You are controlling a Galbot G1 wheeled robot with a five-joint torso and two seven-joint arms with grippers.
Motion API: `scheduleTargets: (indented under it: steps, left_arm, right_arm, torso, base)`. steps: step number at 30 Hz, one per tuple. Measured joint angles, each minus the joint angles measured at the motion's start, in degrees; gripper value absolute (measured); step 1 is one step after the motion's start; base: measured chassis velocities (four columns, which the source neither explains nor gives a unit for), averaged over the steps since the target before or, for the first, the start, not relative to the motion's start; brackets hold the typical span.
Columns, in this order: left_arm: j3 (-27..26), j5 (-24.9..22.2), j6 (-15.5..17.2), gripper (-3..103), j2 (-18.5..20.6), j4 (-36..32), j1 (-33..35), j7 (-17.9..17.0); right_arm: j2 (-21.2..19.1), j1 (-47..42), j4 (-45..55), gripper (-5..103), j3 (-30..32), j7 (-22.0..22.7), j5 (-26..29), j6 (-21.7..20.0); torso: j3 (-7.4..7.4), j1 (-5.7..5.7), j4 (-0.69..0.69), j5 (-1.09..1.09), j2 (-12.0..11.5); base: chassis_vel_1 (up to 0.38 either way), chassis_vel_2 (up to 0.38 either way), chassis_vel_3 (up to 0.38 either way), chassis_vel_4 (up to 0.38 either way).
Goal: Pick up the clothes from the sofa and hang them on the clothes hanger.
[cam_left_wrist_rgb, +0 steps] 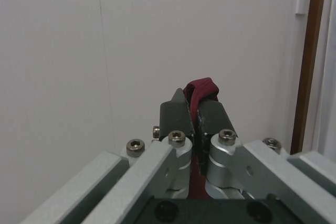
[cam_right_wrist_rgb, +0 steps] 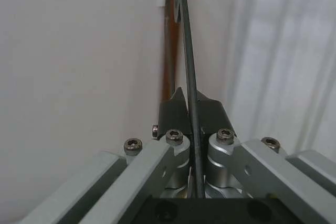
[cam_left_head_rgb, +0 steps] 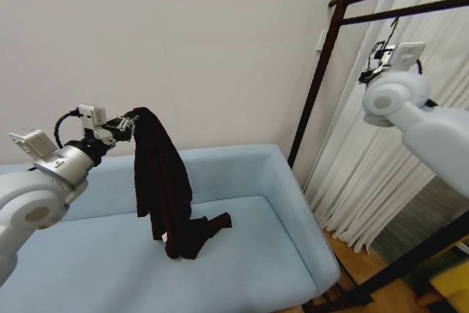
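Holding soft, probably light garment [cam_left_head_rgb: 157, 174] by top fold in clamped left gripper [cam_left_wrist_rgb: 195, 106], tail on sofa [cam_left_head_rgb: 256, 254]; right gripper [cam_right_wrist_rgb: 191, 103] closed on hanger wire [cam_right_wrist_rgb: 186, 51].

Garment [cam_left_head_rgb: 157, 174] hung from left gripper [cam_left_wrist_rgb: 195, 109] onto sofa's [cam_left_head_rgb: 264, 254] middle; right gripper [cam_right_wrist_rgb: 191, 104] held hanger [cam_right_wrist_rgb: 187, 51] by rack [cam_left_head_rgb: 316, 78] beyond sofa's right end.

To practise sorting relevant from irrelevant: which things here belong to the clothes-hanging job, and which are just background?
Job: dark red garment, sofa, hanger, clothes rack, left end effector, right end effector.
Background: curtain, wall.
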Motion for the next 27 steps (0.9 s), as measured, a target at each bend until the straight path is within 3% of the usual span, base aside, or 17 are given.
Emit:
scheduleTargets:
  steps: [3,4,5,7,11,18,20,21,25,27]
  left_arm:
    - [-0.4,-1.9,2.1,1,3.2,0.7,-0.9,-1.7]
    - [-0.4,-1.9,2.1,1,3.2,0.7,-0.9,-1.7]
    - [-0.8,-3.0,2.9,1,4.6,0.8,-1.0,-2.5]
    - [-1.4,-4.8,3.7,1,7.1,1.1,-1.1,-3.1]
    - [-1.6,-7.2,4.1,1,10.9,2.2,-1.6,-3.0]
    - [-1.3,-11.8,3.9,1,14.7,4.0,-2.2,-0.1]
    - [-1.4,-13.2,2.4,1,14.9,5.3,-2.0,3.3]
    - [-1.4,-13.2,2.4,1,14.9,5.3,-2.0,3.3]
    - [-1.1,-15.9,-2.1,1,15.2,9.6,-1.4,12.5]
    - [-1.1,-16.0,-2.5,1,15.3,10.4,-1.1,14.0]
  right_arm:
    - [-5.1,-6.6,9.3,2,7.2,-9.9,8.8,-0.2]
    - [-5.1,-6.6,9.3,2,7.2,-9.9,8.8,-0.2]
    - [-7.0,-11.3,12.9,2,12.1,-15.2,12.4,-0.5]
    - [-9.2,-17.7,18.2,2,17.6,-21.6,16.9,-0.8]
    - [-9.6,-22.8,25.5,2,20.4,-26.8,20.3,-0.4]
    - [-1.8,-29.5,32.9,2,21.0,-28.4,18.8,2.2]
    - [0.0,-31.0,33.5,2,20.9,-29.8,16.8,3.4]
    - [0.0,-31.0,33.5,2,20.9,-29.8,16.8,3.4]
    - [1.5,-33.5,33.5,2,21.0,-34.8,11.6,5.8]
    - [1.5,-34.3,33.4,2,21.5,-36.5,10.4,6.2]
  torso:
    - [0.00,0.00,0.01,-0.02,0.0]
    - [0.00,0.00,0.01,-0.02,0.0]
    - [0.00,-0.01,-0.01,0.00,0.0]
    - [-0.01,-0.01,-0.02,0.01,0.0]
    - [-0.01,-0.01,-0.01,-0.02,0.0]
    - [0.00,0.00,0.01,0.00,0.0]
    - [0.00,0.00,0.01,0.02,0.0]
    - [0.00,0.00,0.01,0.02,0.0]
    - [0.00,0.00,0.00,0.00,0.0]
    - [0.01,0.00,0.00,0.00,0.0]
  base:
    - [0.000,0.000,0.000,0.000]
    - [0.000,0.000,0.000,0.000]
    - [0.000,0.000,0.000,0.000]
    - [0.000,0.000,0.000,0.000]
    - [0.000,0.000,0.000,0.000]
    - [0.000,0.000,0.000,0.000]
    - [0.000,0.000,0.000,0.000]
    - [0.000,0.000,0.000,0.000]
    - [0.000,0.000,0.000,0.000]
    - [0.000,0.000,0.000,0.000]
